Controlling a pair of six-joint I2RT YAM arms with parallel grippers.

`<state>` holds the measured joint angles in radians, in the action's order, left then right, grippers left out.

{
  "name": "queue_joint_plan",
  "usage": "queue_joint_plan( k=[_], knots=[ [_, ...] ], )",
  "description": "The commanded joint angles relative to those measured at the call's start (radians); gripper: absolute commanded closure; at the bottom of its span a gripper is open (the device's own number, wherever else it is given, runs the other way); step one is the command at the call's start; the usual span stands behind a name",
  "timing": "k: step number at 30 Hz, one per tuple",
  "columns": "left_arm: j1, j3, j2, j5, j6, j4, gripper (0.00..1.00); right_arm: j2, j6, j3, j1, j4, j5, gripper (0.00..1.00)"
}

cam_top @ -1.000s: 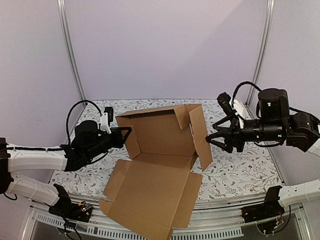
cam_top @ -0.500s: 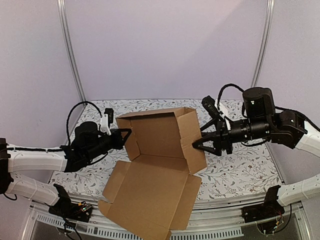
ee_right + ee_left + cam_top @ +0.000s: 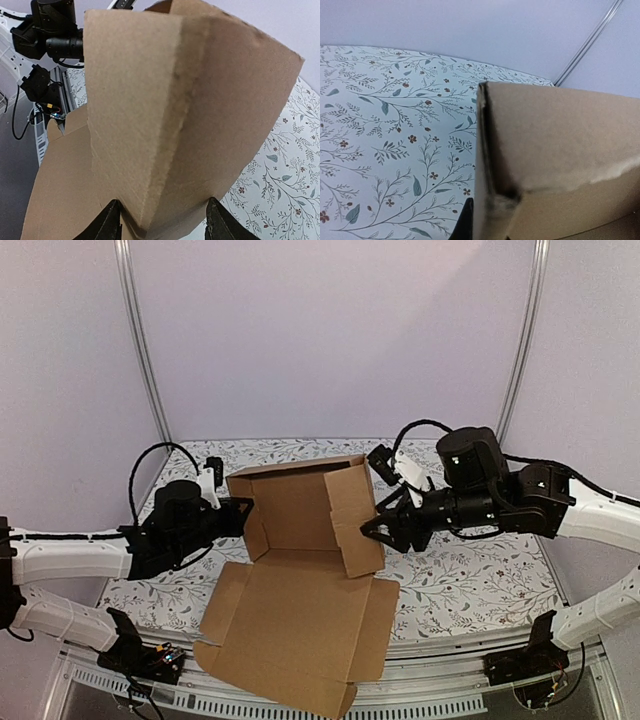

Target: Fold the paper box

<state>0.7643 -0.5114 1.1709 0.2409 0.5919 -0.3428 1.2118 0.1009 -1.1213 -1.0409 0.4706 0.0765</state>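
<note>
- Okay, top view: the paper box point(image 3: 300, 610) sits mid-table point(image 3: 470, 580), half formed. Its back wall stands upright, and the big lid panel lies flat toward me and overhangs the near edge.
- Same view: the box's right side flap is swung inward across the opening and stands roughly upright.
- Same view: the left gripper point(image 3: 240, 510) is at the box's left rear corner, against the short left wall. I read its jaws as clenched.
- Same view: the right gripper point(image 3: 370, 531) is on the outer face of the inward flap, low down.
- Left wrist: brown cardboard point(image 3: 560, 150) fills the right half, with a vertical corner edge dead centre. The floral table cover point(image 3: 380, 125) is on the left.
- Left wrist: one dark fingertip point(image 3: 465, 225) shows at the bottom, just beside that corner edge. The other finger is hidden, so I can't tell whether the wall is pinched between them.
- Right wrist: the flap point(image 3: 165, 100) fills the frame, creased down the middle, with its lower corner pointing down between the two fingers.
- Right wrist: the right gripper point(image 3: 165, 222) has its jaws spread apart. One finger point(image 3: 112, 220) is on each side of that corner, and nothing is clamped.
- Right wrist: the left arm point(image 3: 50, 30) is visible at top left beyond the box, and the patterned table point(image 3: 280, 180) at lower right.
</note>
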Motion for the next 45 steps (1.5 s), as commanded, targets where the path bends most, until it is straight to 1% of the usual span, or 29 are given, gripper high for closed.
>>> queue_joint_plan(
  k=[1, 4, 8, 14, 20, 24, 27, 30, 33, 35, 36, 39, 40, 45],
  knots=[
    [0.025, -0.063, 0.012, 0.087, 0.014, 0.085, 1.0, 0.08, 0.043, -0.036, -0.034, -0.051, -0.211, 0.45],
    [0.043, -0.084, 0.019, 0.126, 0.009, 0.121, 1.0, 0.13, 0.065, -0.043, -0.042, -0.08, -0.255, 0.49],
    [0.059, -0.105, 0.022, 0.174, 0.007, 0.169, 1.0, 0.175, 0.085, -0.057, -0.057, -0.1, -0.33, 0.51],
    [0.077, -0.132, 0.034, 0.231, 0.018, 0.221, 1.0, 0.215, 0.145, -0.053, -0.07, -0.135, -0.467, 0.49],
    [0.094, -0.148, 0.056, 0.254, 0.024, 0.235, 1.0, 0.251, 0.18, -0.05, -0.073, -0.191, -0.539, 0.5],
    [0.107, -0.164, 0.061, 0.274, 0.018, 0.25, 1.0, 0.274, 0.184, -0.055, -0.075, -0.194, -0.592, 0.54],
    [0.115, -0.176, 0.066, 0.292, 0.013, 0.262, 1.0, 0.29, 0.19, -0.055, -0.077, -0.195, -0.63, 0.61],
    [0.124, -0.186, 0.071, 0.305, 0.008, 0.271, 1.0, 0.307, 0.193, -0.057, -0.079, -0.194, -0.662, 0.69],
    [0.135, -0.193, 0.076, 0.324, 0.007, 0.279, 1.0, 0.321, 0.197, -0.06, -0.083, -0.201, -0.681, 0.74],
    [0.143, -0.199, 0.081, 0.334, 0.006, 0.286, 1.0, 0.328, 0.197, -0.061, -0.085, -0.204, -0.688, 0.73],
    [0.146, -0.201, 0.085, 0.345, 0.006, 0.289, 1.0, 0.33, 0.199, -0.061, -0.087, -0.208, -0.687, 0.7],
    [0.151, -0.208, 0.098, 0.37, 0.004, 0.301, 1.0, 0.33, 0.217, -0.054, -0.089, -0.22, -0.673, 0.55],
    [0.154, -0.211, 0.103, 0.378, 0.002, 0.303, 1.0, 0.325, 0.221, -0.051, -0.089, -0.225, -0.672, 0.52],
    [0.155, -0.204, 0.108, 0.396, -0.005, 0.309, 1.0, 0.307, 0.233, -0.029, -0.089, -0.235, -0.67, 0.5]
  ],
)
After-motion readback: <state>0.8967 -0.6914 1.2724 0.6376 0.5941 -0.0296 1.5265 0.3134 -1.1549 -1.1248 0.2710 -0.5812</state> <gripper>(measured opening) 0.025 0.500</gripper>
